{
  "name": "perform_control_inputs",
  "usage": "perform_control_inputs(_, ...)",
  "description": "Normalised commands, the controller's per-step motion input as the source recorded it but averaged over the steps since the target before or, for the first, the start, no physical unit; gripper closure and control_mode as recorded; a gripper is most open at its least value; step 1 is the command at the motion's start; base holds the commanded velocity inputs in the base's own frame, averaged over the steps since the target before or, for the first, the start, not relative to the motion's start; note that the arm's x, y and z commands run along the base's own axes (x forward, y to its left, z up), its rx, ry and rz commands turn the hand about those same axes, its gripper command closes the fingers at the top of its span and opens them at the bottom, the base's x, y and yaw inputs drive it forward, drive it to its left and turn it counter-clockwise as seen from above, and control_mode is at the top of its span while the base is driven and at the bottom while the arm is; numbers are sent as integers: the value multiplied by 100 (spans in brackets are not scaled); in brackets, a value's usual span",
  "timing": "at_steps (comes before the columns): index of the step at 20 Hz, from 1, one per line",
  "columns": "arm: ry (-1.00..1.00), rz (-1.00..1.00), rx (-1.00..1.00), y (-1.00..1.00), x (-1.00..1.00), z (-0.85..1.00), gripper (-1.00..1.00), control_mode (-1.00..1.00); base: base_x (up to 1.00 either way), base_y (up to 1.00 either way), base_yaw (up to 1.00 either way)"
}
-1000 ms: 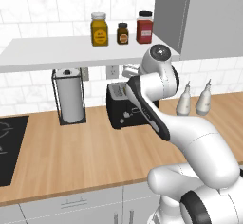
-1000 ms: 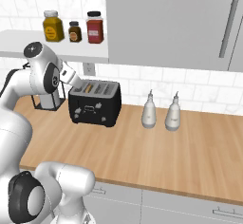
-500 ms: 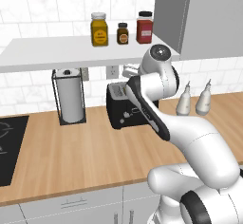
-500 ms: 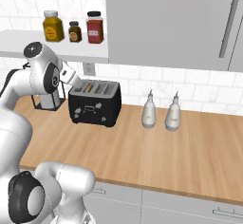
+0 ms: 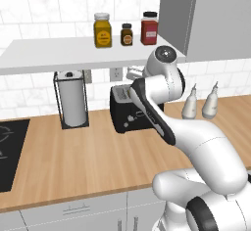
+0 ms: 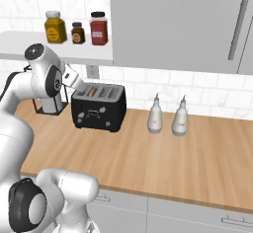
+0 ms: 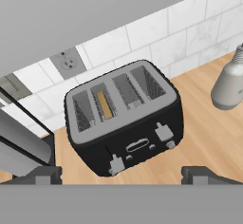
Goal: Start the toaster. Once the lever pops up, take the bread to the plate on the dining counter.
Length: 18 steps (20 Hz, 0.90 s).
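step: wait for toaster (image 7: 126,118) to pop up | fingers (image 7: 122,175) spread wide, empty, above its front | bread (image 7: 105,105) sits in second slot from its left | I'd hold still until the left lever (image 7: 115,163), already down, pops up

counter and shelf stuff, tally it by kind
jars on the shelf: 3 (yellow, small dark, red)
white bottles: 2
toaster: 1
bread in the toaster: 1
paper towel holder: 1
total: 8
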Motion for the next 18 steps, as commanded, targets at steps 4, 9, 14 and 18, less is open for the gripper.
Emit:
perform_control_inputs(4,0,0,0,0,0,0,-100,-100,0,0,0)
perform_control_inputs(9,0,0,0,0,0,0,-100,-100,0,0,0)
perform_control_inputs(14,0,0,0,0,0,0,-100,-100,0,0,0)
perform_control_inputs(18,0,0,0,0,0,0,-100,-100,0,0,0)
